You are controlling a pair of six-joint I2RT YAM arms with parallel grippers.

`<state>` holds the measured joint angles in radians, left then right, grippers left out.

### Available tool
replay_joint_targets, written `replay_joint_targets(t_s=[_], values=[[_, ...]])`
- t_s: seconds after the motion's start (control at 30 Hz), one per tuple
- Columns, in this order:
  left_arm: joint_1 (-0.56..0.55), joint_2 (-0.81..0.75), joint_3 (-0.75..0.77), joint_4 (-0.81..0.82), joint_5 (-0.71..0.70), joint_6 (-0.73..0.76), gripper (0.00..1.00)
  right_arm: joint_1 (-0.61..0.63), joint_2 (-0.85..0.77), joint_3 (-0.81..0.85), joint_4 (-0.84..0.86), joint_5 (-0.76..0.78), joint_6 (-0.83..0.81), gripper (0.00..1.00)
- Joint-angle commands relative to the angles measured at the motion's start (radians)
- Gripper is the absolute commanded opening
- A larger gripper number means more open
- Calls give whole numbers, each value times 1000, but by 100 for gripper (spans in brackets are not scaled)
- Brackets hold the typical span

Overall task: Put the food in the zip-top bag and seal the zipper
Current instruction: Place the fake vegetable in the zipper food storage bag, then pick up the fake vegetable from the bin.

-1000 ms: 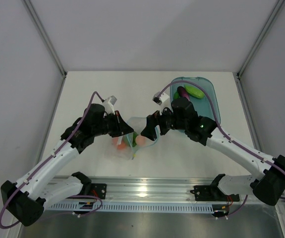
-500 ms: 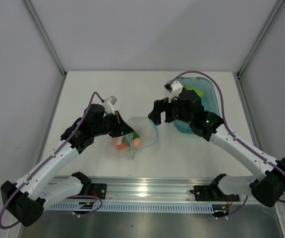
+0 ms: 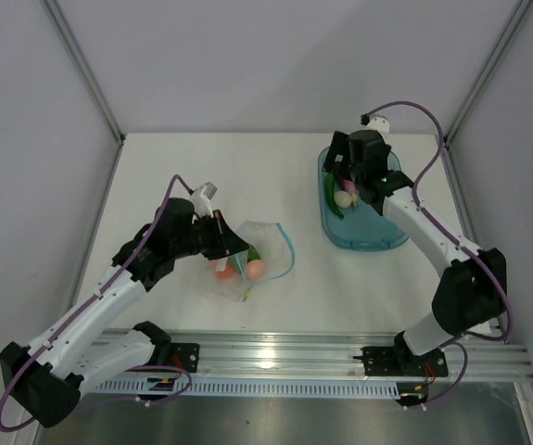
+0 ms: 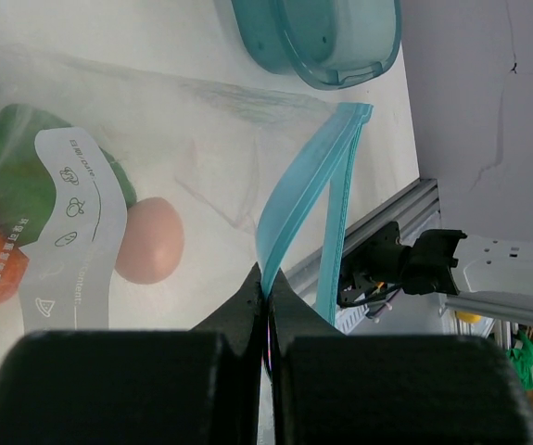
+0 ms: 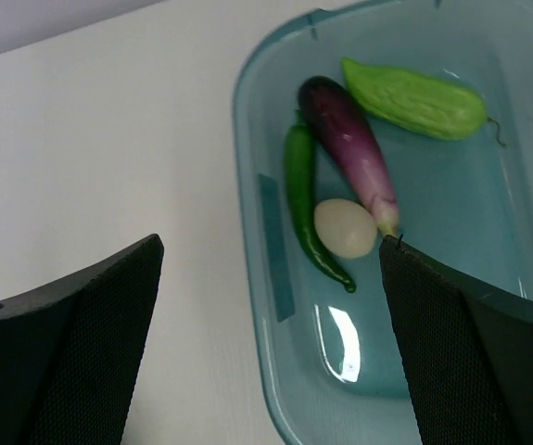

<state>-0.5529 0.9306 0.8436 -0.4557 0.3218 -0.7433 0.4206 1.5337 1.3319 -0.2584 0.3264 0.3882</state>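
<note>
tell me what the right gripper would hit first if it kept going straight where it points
Most likely the tray at its rim, with the green chili and white ball just inside it. The right gripper is open above them; depth is unclear.

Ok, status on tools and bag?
Left tool shut on zipper, bag mouth open. Right tool open over tray. Eggplant, three other pieces unbagged. No obstruction seen.
</note>
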Motion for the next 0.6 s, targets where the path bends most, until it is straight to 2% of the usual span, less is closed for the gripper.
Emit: replay_joint_targets(t_s=[0.0, 0.17, 0.3, 0.57], values=[[8, -18, -5, 31, 23, -13, 1, -66, 104, 110, -74, 111, 119, 99], [8, -7, -2, 31, 30, -10, 1, -117, 216, 156, -94, 99, 257, 99], [8, 16, 21, 8, 37, 2, 1, -129, 287, 165, -76, 76, 392, 99], [8, 45, 38, 17, 31, -2, 1, -134, 451, 234, -153, 82, 649, 99]])
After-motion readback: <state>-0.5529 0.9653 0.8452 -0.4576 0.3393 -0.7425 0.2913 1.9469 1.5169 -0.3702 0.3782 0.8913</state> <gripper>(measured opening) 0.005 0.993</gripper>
